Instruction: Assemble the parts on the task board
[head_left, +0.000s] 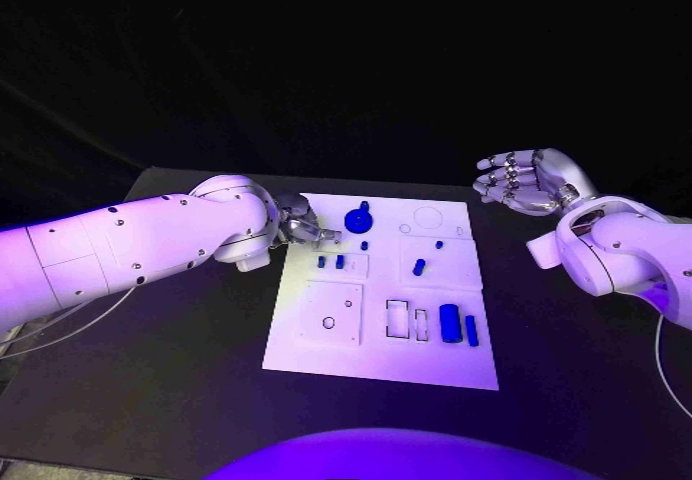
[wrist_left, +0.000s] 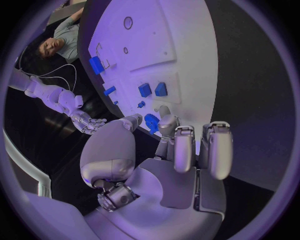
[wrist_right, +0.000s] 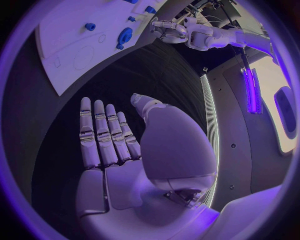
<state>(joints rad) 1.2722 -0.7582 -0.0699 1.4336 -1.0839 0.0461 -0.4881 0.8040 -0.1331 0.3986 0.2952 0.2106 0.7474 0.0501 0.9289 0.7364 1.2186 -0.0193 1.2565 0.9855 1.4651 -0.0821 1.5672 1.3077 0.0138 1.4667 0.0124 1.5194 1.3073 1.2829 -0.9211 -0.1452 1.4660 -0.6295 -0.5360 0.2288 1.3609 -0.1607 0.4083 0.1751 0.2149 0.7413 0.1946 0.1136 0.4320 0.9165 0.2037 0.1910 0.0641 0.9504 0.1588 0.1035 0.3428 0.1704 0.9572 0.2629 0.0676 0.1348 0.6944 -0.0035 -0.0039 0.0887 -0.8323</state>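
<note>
The white task board lies in the middle of the black table. My left hand hovers over the board's far left corner with its fingers apart and nothing in them. A round blue part lies just beyond one fingertip, apart from it. Two short blue pegs stand in the board below the hand. Two long blue parts lie near the right edge. My right hand is raised off the board's far right corner, with its palm flat, its fingers straight and nothing in it.
A small blue piece and a blue dot sit mid-board. Empty outlines, a ring, a round hole and rectangular slots, mark the board. Bare black table surrounds it.
</note>
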